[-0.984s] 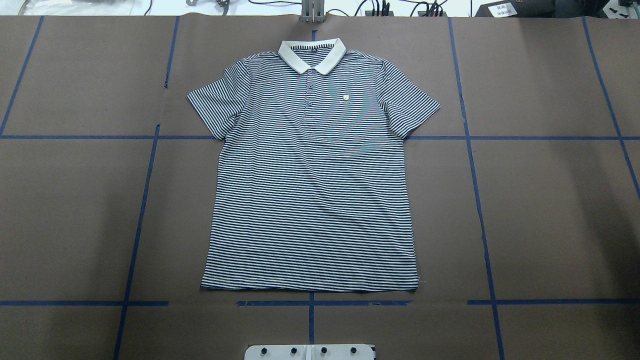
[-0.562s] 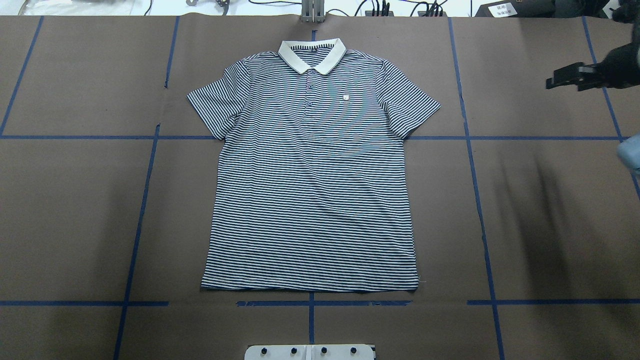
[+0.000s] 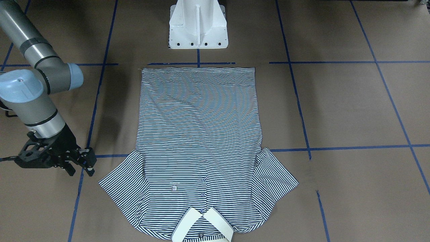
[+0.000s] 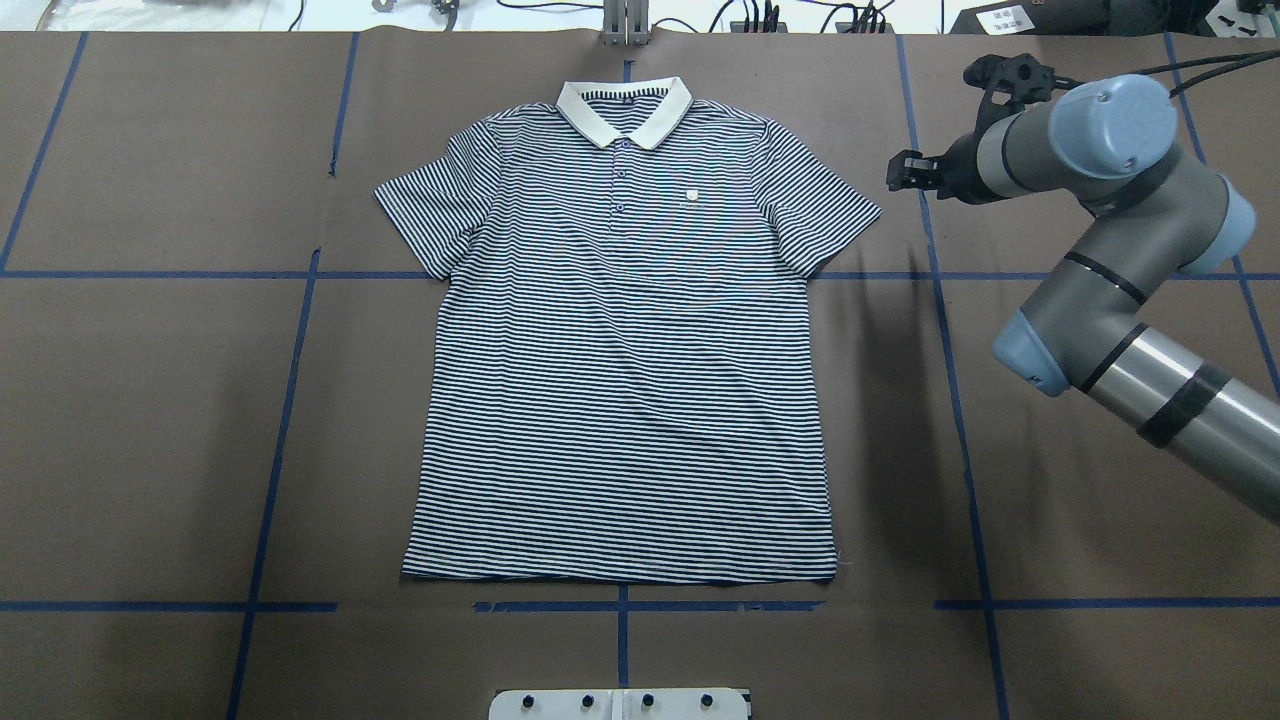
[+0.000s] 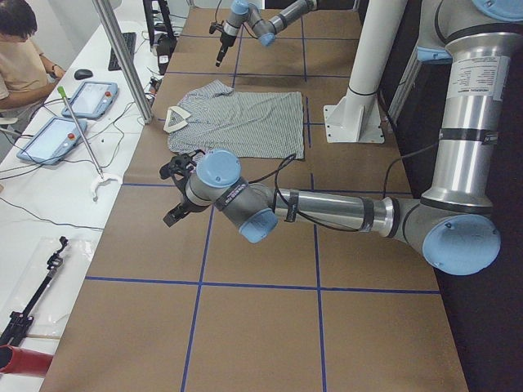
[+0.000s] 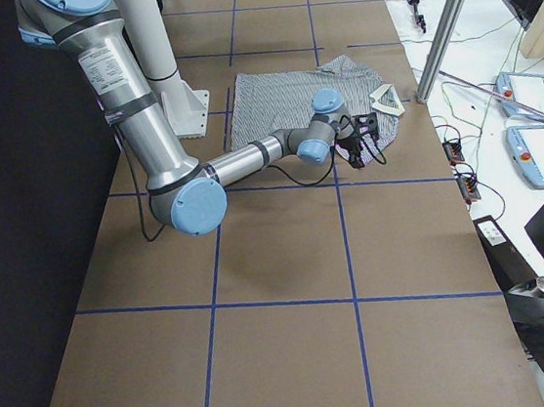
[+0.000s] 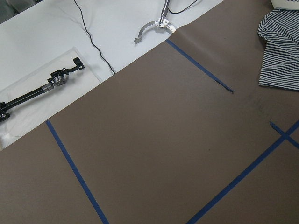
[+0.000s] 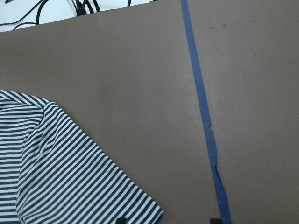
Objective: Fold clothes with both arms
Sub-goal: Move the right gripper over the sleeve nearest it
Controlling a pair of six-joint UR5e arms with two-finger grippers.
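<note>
Striped navy-and-white polo shirt [image 4: 620, 380] lies flat for folding; the spread black right pincer [image 4: 900, 172] hovers beside its sleeve [image 4: 825, 215] (left pincer [image 5: 173, 214]: cannot tell).

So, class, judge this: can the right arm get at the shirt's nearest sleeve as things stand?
Probably yes: the right gripper hangs open beside that sleeve, with only bare table between them.

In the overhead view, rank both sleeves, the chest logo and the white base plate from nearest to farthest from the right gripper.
1. Sleeve on the view's right, just beside the right gripper.
2. Logo, toward the view's middle.
3. Sleeve on the view's left, on the side away from the gripper.
4. Base plate, at the view's bottom edge.
</note>
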